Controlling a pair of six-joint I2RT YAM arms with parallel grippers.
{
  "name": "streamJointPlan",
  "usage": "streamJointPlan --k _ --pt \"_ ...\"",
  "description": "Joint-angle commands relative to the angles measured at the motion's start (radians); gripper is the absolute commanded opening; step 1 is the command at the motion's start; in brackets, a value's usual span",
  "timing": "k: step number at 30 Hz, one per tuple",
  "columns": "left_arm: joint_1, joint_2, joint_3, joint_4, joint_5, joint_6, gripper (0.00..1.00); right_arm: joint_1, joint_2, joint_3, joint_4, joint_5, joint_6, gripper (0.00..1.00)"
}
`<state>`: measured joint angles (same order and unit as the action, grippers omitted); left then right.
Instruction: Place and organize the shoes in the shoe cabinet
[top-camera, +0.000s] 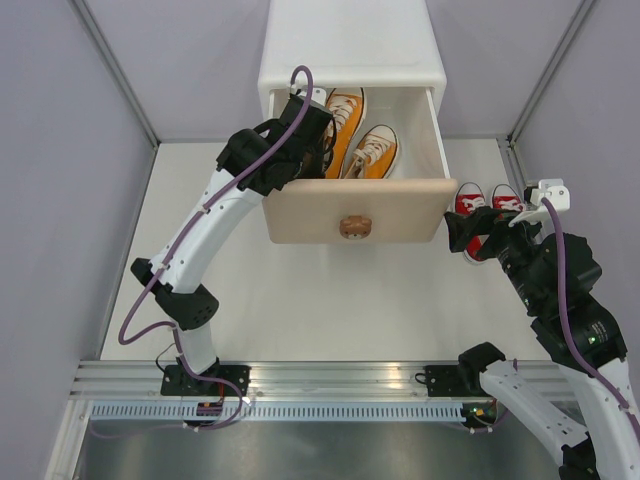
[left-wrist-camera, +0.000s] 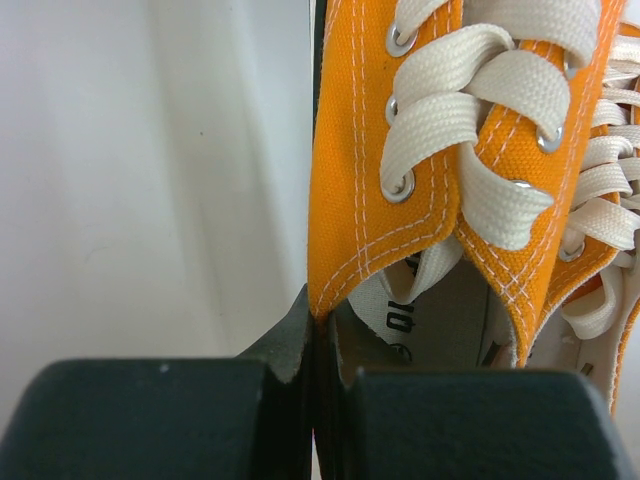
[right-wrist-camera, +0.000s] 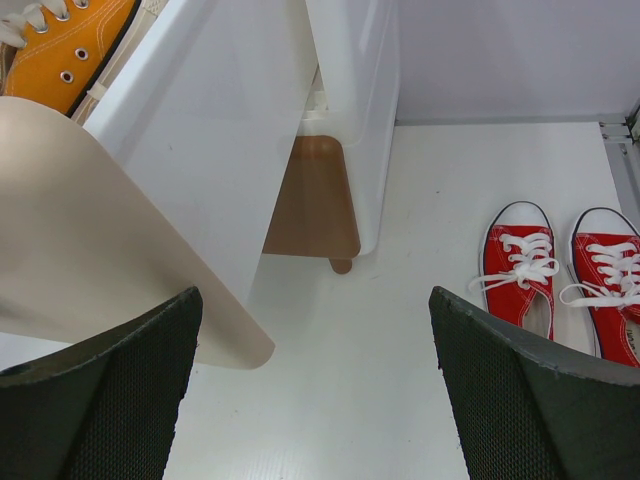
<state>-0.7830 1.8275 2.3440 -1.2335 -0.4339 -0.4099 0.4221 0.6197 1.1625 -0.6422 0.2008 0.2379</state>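
The white shoe cabinet (top-camera: 350, 45) has its upper drawer (top-camera: 355, 208) pulled out, beige front toward me. Two orange shoes (top-camera: 343, 118) (top-camera: 373, 152) lie inside it, toes pointing to the back. My left gripper (top-camera: 320, 158) reaches into the drawer's left side. In the left wrist view it (left-wrist-camera: 318, 330) is shut on the canvas collar of the left orange shoe (left-wrist-camera: 365, 200). Two red shoes (right-wrist-camera: 520, 275) (right-wrist-camera: 612, 280) stand side by side on the table right of the cabinet. My right gripper (right-wrist-camera: 315, 385) hangs open above the table beside them, holding nothing.
The cabinet's brown lower front (right-wrist-camera: 312, 200) is closed under the open drawer. Grey walls enclose the table (top-camera: 330, 300) on the left, right and back. A metal rail (top-camera: 330, 380) with both arm bases runs along the near edge.
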Motion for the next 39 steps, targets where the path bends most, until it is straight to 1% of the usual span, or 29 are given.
streamJointPlan --k 1,6,20,25,39 --pt "-0.015 -0.024 0.020 0.020 0.006 0.016 0.02 0.006 0.006 0.026 0.041 0.006 -0.011 0.98" --pt "-0.015 -0.020 0.020 0.020 0.006 0.036 0.02 0.006 0.006 0.025 0.042 0.006 -0.011 0.98" --pt "-0.015 0.004 0.051 0.020 -0.075 0.115 0.02 0.006 0.014 0.023 0.045 0.006 -0.011 0.98" --pt "-0.013 0.001 0.055 0.022 -0.106 0.131 0.02 0.007 0.017 0.022 0.049 0.005 -0.009 0.98" --pt "-0.015 -0.002 0.051 0.016 -0.130 0.157 0.02 0.006 0.018 0.023 0.050 0.000 -0.006 0.98"
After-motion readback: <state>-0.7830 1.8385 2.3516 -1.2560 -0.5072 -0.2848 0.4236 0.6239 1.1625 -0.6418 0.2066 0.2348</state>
